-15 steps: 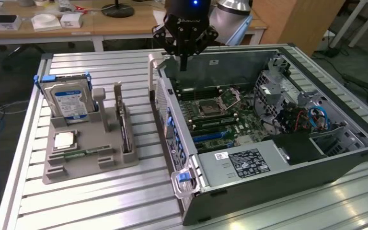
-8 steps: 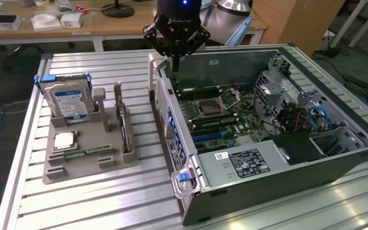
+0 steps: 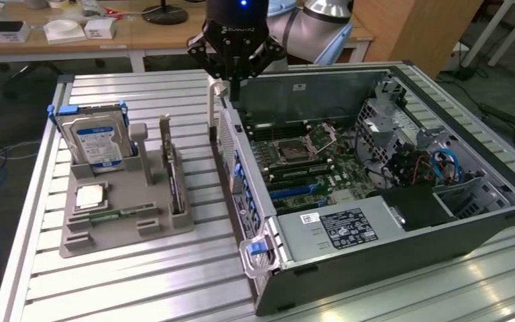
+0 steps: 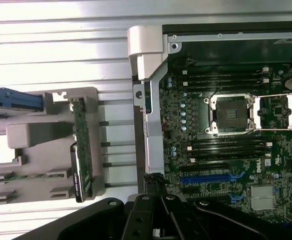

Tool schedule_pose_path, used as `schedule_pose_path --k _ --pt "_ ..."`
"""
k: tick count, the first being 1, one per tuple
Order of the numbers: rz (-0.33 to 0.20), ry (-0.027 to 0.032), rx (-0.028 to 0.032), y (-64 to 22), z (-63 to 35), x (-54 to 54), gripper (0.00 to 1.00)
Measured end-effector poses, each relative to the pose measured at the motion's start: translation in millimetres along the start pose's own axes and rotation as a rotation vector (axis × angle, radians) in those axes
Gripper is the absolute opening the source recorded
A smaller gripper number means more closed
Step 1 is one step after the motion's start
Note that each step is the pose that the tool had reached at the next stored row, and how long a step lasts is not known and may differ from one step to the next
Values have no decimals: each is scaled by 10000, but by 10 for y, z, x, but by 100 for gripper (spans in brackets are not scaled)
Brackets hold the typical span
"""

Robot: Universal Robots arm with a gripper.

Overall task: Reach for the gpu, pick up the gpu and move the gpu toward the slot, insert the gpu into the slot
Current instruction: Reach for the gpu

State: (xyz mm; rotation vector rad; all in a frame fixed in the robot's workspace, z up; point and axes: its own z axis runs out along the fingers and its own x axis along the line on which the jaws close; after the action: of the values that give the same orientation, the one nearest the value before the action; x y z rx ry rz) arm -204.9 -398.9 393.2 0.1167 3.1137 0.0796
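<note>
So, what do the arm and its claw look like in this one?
The claw is matte black. It is built of angular jointed linkages that taper to slim fingers, with small white lettering across its body and a blue light glowing above. The arm behind it is silver-grey and tubular, with a rounded joint cap.
</note>
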Motion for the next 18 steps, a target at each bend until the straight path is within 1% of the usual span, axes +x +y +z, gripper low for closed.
schedule_pose_path --k 9,18 --pt "0 0 1 -16 -5 207 10" --pt "0 0 0 -29 -9 392 10"
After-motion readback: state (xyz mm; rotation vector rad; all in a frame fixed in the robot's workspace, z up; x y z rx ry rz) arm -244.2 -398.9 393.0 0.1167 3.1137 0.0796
